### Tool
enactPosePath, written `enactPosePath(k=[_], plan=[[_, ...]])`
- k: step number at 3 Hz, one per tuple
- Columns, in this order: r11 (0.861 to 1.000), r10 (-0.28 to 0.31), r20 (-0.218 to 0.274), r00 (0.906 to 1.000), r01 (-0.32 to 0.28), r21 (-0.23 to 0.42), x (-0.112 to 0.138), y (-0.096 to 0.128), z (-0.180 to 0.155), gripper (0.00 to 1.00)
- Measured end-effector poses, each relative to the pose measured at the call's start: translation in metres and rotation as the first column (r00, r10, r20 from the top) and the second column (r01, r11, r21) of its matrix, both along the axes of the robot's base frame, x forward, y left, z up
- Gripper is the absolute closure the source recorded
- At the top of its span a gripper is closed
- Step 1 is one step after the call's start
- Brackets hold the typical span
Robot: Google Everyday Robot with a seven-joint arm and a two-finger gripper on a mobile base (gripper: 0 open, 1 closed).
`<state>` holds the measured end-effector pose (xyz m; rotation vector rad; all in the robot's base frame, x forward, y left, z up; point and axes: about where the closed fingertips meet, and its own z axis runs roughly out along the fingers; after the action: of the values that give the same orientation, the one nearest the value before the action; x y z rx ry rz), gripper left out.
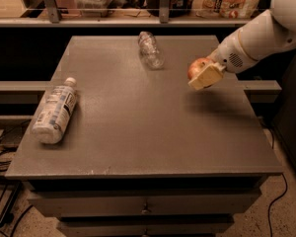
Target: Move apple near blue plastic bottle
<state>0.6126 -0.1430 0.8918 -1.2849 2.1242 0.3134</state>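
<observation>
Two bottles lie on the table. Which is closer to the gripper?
The clear, label-less bottle at the back; the gripper, at right, holds the apple.

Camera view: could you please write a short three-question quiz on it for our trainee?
1. True or false: the blue plastic bottle stands upright on the table.
2. The end effector, above the table's right side, holds: A the apple, B the blue plastic bottle?
3. Fill in: the blue plastic bottle lies near the table's ___ edge.
Key: 1 false; 2 A; 3 left.
</observation>
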Motion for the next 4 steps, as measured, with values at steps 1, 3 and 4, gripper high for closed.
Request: enactPosePath(k=[1, 3, 4], plan=[[0.979, 0.196, 0.063, 0.9785, -0.199, 0.041, -0.023, 0.056, 0.054, 1.00], [0.971, 0.236, 0.033, 0.9713, -0.237, 0.039, -0.029, 0.075, 0.044, 1.00], [0.929, 0.366, 0.005, 0.9305, -0.366, 0.057, -0.057, 0.127, 0.037, 1.00]])
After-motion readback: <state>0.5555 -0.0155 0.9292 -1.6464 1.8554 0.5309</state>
